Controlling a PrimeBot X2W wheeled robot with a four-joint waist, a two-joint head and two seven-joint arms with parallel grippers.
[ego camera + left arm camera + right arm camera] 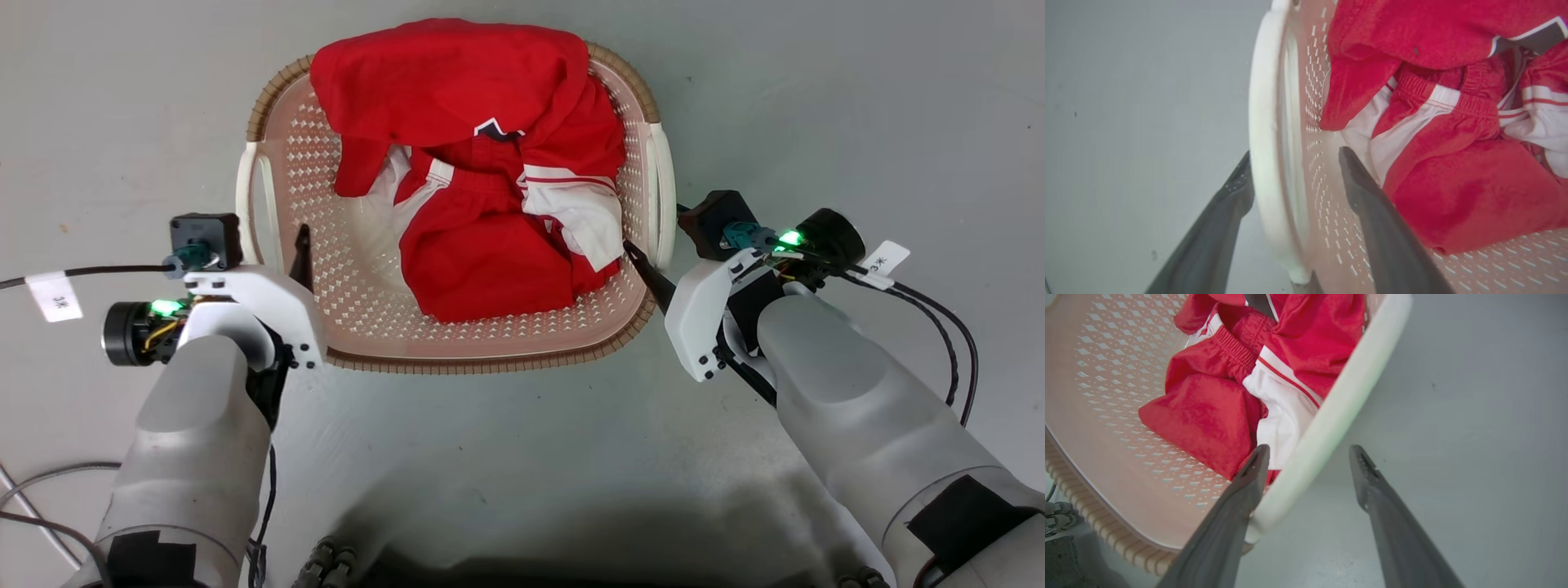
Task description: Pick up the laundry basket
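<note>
Pale pink plastic with a brown woven-look rim (490,359): that's the laundry basket (351,278), sitting on the grey floor (816,98) squarely between the two arms.

On the left, the left end effector (1295,152) sits astride the white left handle (1263,122). Its outer finger (1220,216) is right up against the outside of the handle. The inner finger (1372,204) is down inside the basket, apart from the perforated wall. It is released, jaws spread, nothing clamped.

On the right it's the same picture. The right end effector (1309,447) straddles the white right handle (1347,388). One finger (1237,506) is inside, just beside the handle's near end, and the other (1384,506) is outside over bare floor, apart from the handle. This one is released too.

Inside the basket, a heap of red and white clothes (482,261) fills the middle and far end and drapes over the far rim. On the right the cloth lies just beside the inner finger. On the left it lies near the inner fingertip; whether it touches, I can't tell.

Black cables (955,343) loop off each wrist over the floor, away from the basket.
</note>
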